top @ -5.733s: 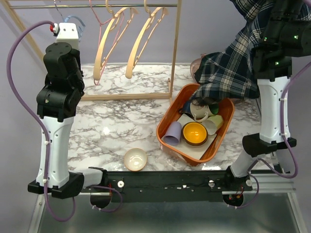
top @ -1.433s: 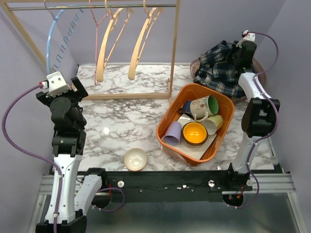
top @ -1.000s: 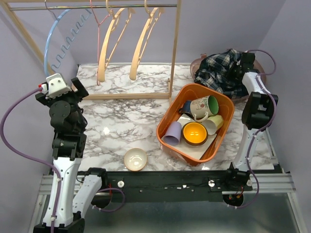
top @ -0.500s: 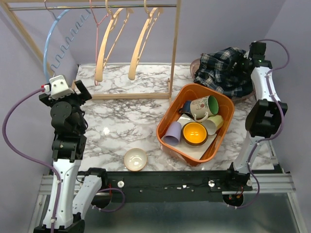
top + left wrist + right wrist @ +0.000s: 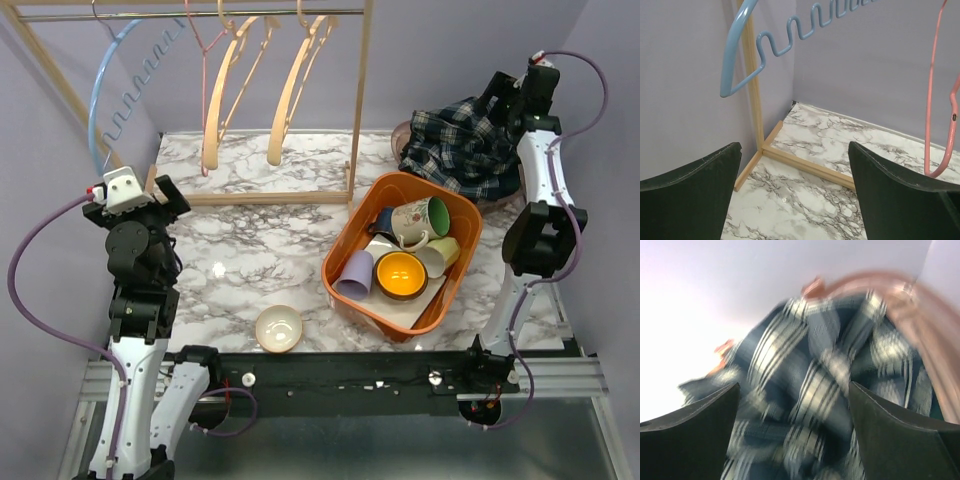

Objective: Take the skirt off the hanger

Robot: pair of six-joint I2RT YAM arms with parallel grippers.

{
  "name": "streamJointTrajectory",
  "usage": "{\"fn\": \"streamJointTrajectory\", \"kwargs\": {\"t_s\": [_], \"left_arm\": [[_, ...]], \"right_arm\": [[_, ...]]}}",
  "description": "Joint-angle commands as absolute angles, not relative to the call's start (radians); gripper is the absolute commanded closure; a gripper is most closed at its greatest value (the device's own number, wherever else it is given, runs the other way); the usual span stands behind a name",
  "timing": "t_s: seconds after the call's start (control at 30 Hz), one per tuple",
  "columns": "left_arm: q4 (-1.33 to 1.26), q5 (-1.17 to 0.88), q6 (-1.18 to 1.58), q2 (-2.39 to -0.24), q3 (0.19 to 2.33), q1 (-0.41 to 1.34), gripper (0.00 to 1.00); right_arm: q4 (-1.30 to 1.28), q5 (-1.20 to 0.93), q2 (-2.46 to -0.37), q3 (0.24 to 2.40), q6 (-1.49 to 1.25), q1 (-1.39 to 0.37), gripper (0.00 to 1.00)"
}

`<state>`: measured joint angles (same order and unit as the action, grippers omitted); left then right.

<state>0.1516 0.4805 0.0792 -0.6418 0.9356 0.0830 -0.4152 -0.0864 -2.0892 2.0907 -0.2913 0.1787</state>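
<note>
We hold our right pincer (image 5: 792,385) spread, facing the crumpled dark plaid fabric skirt (image 5: 462,140); our left pincer (image 5: 794,145) gapes empty.

Overhead — wrist views close, perhaps forward-facing

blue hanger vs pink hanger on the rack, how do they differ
The blue hanger has a wavy zigzag bar; the pink hanger is plain, smooth wire. The blue hanger looks thicker than the thin pink hanger. The blue hanger hangs nearest the rack's left post, the pink hanger beside the wooden hangers. Both hang bare from the rail.
</note>
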Motion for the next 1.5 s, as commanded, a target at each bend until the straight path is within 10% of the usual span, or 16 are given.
{"fn": "streamJointTrajectory", "kwargs": {"t_s": [0.0, 0.33, 0.5, 0.7, 0.97, 1.47], "left_arm": [[0.112, 0.46, 0.101, -0.609, 0.908, 0.092, 0.01], [0.068, 0.466, 0.101, -0.601, 0.882, 0.094, 0.01], [0.061, 0.459, 0.103, -0.612, 0.874, 0.103, 0.01], [0.11, 0.433, 0.097, -0.62, 0.928, 0.106, 0.01], [0.331, 0.339, 0.159, -0.658, 1.163, 0.112, 0.01], [0.302, -0.566, 0.333, -0.802, 1.273, 0.165, 0.01]], "right_arm": [[-0.239, -0.014, -2.235, 2.186, -0.209, 0.186, 0.03], [-0.244, -0.086, -2.149, 1.894, -0.187, 0.179, 0.76], [-0.314, -0.045, -2.178, 1.788, -0.277, 0.181, 0.81], [-0.41, -0.029, -2.243, 1.852, -0.304, 0.181, 0.71], [-0.554, 0.006, -1.91, 1.792, -0.282, 0.179, 0.0], [-0.773, -0.282, -1.159, 1.504, -0.345, -0.09, 0.0]]}}
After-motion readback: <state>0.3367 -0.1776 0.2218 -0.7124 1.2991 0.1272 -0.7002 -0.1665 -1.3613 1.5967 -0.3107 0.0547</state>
